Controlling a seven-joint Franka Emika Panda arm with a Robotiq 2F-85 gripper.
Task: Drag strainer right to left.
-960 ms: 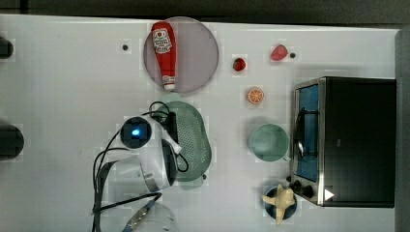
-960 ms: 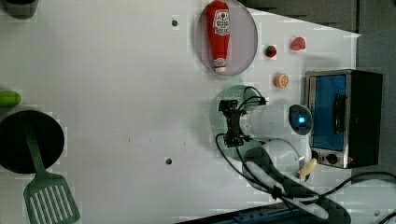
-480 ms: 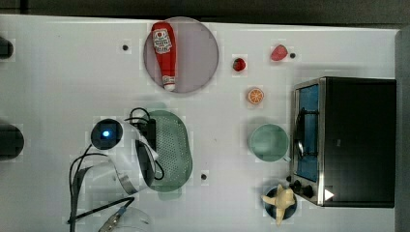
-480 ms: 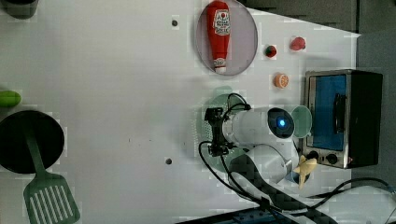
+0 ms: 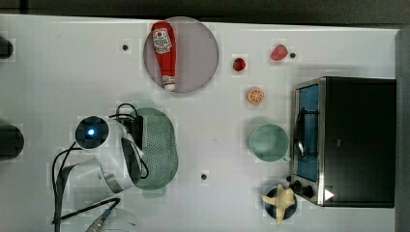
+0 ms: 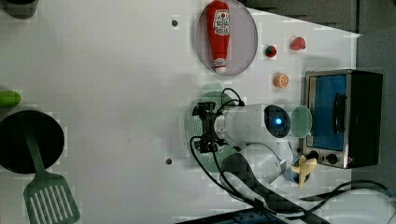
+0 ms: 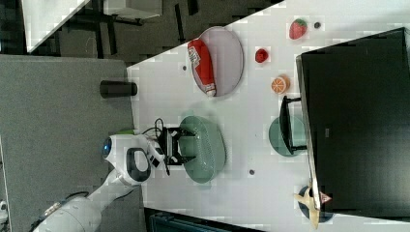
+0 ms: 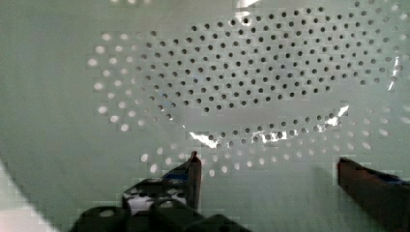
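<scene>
Tabletop (image 5: pixel 58 67), white and wide, carries everything we see, with a toaster oven (image 5: pixel 355 140) at the top view's right. Our strainer (image 5: pixel 162 147) lies below the ketchup plate (image 5: pixel 193 53), left of the round bowl (image 5: pixel 268 141). Our gripper (image 8: pixel 285 174) stands spread inside it, fingers apart, likely pressing the wall to drag it

Pale mint-green strainer (image 5: pixel 159 145) dotted with small holes; red ketchup bottle (image 5: pixel 163 53); black-sided toaster oven (image 5: pixel 360 140).
</scene>
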